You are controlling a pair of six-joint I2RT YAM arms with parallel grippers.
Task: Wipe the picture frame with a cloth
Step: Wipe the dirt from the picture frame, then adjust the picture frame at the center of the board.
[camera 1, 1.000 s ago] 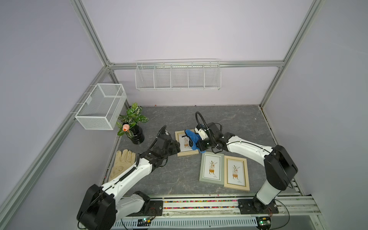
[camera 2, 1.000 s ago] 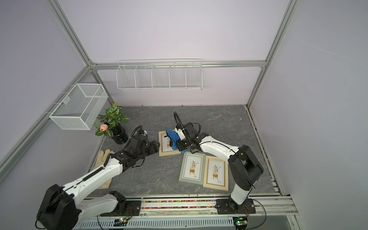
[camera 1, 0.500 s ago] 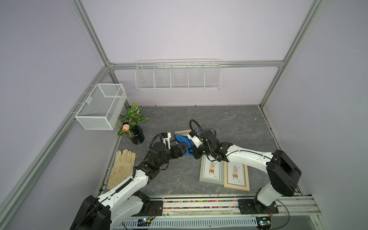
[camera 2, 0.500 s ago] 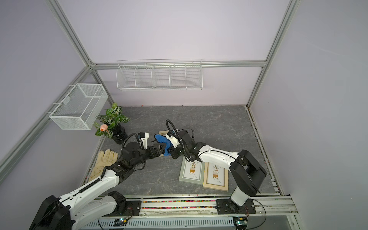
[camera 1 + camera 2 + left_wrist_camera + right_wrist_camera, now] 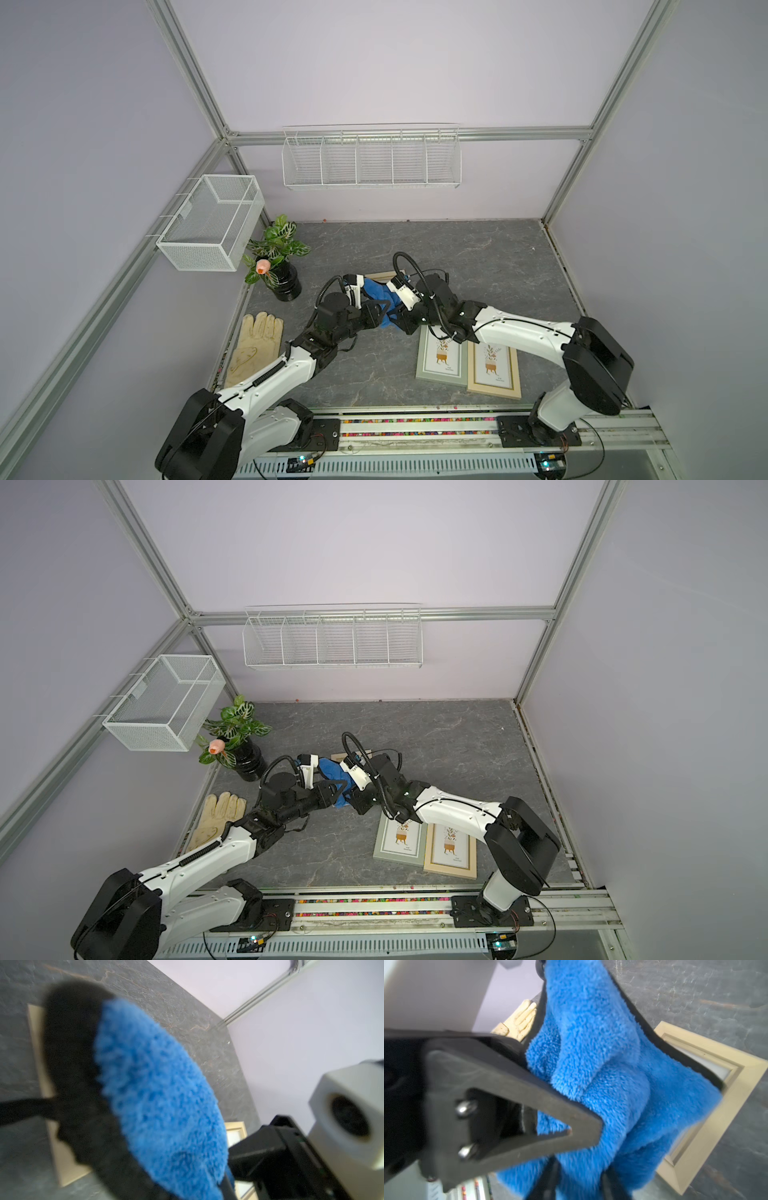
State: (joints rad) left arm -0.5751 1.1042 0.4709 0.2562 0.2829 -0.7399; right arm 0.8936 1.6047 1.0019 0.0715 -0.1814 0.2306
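While the left gripper [image 5: 383, 312] is pressed together on a fold of the cloth [image 5: 379, 293], the right gripper [image 5: 398, 322] sits tip to tip with it. Its jaws stand a little apart, though its wrist view shows only one dark finger [image 5: 508, 1084] with blue plush against its side. The cloth hangs bunched between the two tools. Directly beneath them lies the picture frame [image 5: 724, 1113], beige and flat, partly hidden by the cloth, which seems lifted clear of it.
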